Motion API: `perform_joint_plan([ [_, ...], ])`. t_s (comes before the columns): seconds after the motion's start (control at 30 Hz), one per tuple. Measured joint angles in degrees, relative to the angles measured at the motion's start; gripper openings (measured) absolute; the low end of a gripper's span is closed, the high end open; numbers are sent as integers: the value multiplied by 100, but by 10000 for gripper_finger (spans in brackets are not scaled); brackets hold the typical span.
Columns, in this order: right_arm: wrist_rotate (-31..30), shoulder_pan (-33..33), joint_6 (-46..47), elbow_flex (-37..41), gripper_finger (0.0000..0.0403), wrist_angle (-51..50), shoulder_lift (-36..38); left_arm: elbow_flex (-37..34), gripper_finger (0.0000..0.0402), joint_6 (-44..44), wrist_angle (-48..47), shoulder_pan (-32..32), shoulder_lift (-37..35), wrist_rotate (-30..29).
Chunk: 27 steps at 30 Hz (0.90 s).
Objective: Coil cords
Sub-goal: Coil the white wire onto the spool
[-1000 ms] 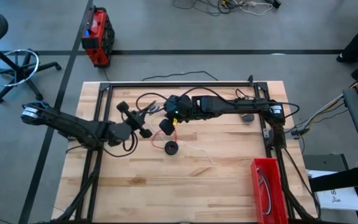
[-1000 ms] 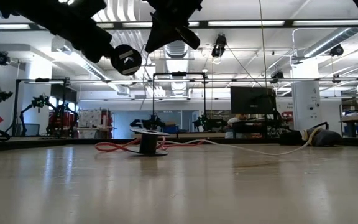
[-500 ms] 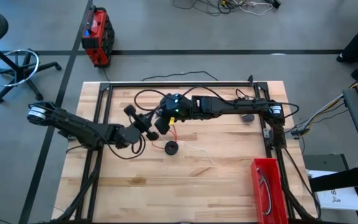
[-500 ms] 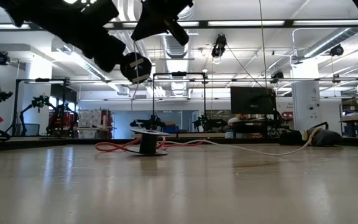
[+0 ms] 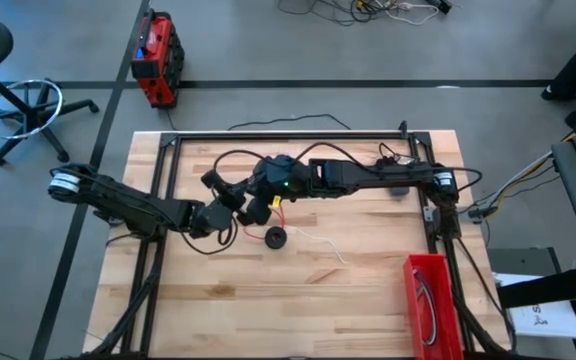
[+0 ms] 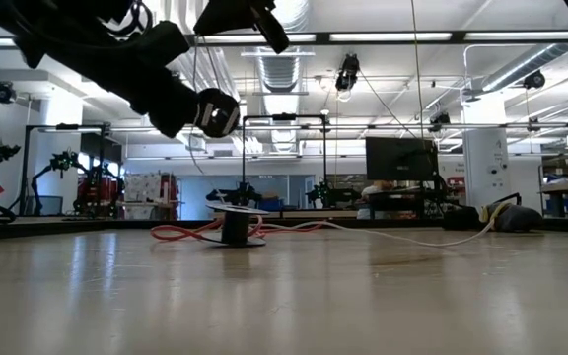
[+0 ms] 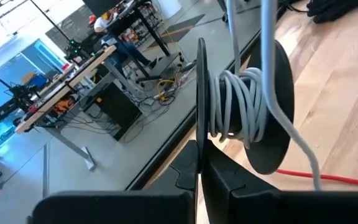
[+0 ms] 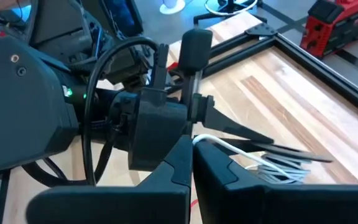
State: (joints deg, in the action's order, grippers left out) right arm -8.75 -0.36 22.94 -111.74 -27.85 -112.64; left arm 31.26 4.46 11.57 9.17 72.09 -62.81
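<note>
My left gripper (image 5: 232, 196) is shut on a black spool (image 7: 247, 112) wound with white cord (image 7: 234, 102), held high above the table (image 6: 215, 111). My right gripper (image 5: 254, 190) meets it from the table's right, shut on a strand of the same white cord (image 8: 213, 142). The cord's loose end (image 5: 320, 246) trails across the wood. A second black spool (image 5: 275, 237) stands on its flange on the table, with a red cord (image 6: 180, 234) lying around it. A thin black cord (image 5: 288, 122) lies along the far rail. My left gripper pinches the spool's near flange (image 7: 200, 134) at its rim between its two fingers. The spool is lifted clear of the table, its axis roughly level. My right gripper pinches a single strand of white cord (image 8: 199, 139) between its fingertips. The strand runs on toward the spool in my left gripper.
A black metal frame (image 5: 298, 134) borders the wooden table top. A red bin (image 5: 430, 300) holding cords stands at the near right. A small grey object (image 5: 398, 188) lies under the right arm. A red toolbox (image 5: 156, 58) sits on the floor beyond the table.
My left gripper has carried the spool toward the table's right and slightly down. My right gripper has moved toward the table's left, over the spool, and up, with the white cord still between its fingers.
</note>
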Motion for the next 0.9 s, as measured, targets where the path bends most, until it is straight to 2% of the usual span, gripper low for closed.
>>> perform_joint_plan([
  [0.3, -19, -11, 35, 230, 0, -9, -10, -13, 0, -148, 290, -4, -5, 243],
  [0.67, -88, 0, 57, 257, 3, 32, -554, -21, 0, -947, 494, -4, -425, 884],
  [0.77, -122, 28, 56, 257, 21, -8, -560, -71, 0, -1068, 522, 0, -601, 991],
  [0.9, -184, 114, 12, 257, 64, -31, -540, -173, 0, -1125, 663, 0, -811, 1180],
])
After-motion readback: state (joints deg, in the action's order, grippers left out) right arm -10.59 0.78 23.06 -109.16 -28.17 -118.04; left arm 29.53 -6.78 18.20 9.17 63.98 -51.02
